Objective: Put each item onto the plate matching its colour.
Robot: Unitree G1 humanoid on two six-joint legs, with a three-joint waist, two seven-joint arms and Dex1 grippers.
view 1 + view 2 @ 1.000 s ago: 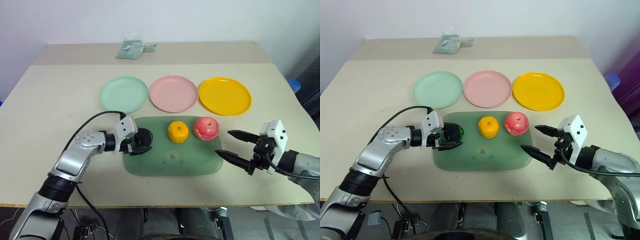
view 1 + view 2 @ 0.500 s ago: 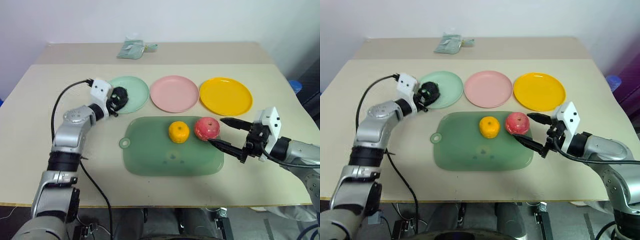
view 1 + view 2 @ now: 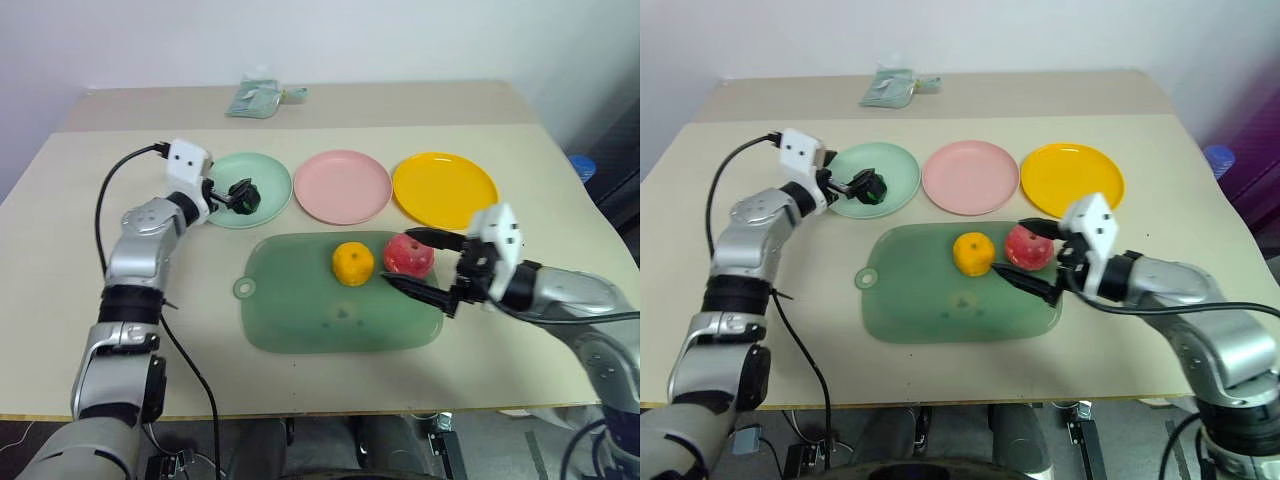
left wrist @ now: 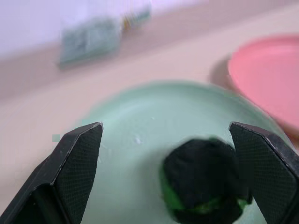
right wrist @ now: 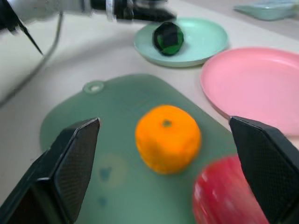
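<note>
Left claw [image 3: 236,192] is hovering over the mint green plate [image 3: 272,182] with its fingers spread apart, the dark green ball [image 3: 246,195] lying on that plate between them. Further right, the pink plate [image 3: 345,186] and yellow plate [image 3: 445,189] are sitting bare on the bench [image 3: 90,230]. Below them, the orange tangerine [image 3: 354,263] and pink-red apple [image 3: 408,255] are resting on the green board [image 3: 300,320]. Right claw [image 3: 418,262] is reaching over the apple, fingers wide apart.

Grey-green packet [image 4: 91,39] beyond the mint green plate [image 4: 140,116] blurred in left wrist view, pink plate [image 4: 268,77] beside the mint green plate cut by frame edge, pink-red apple [image 5: 226,198] cut off at frame bottom in right wrist view.
</note>
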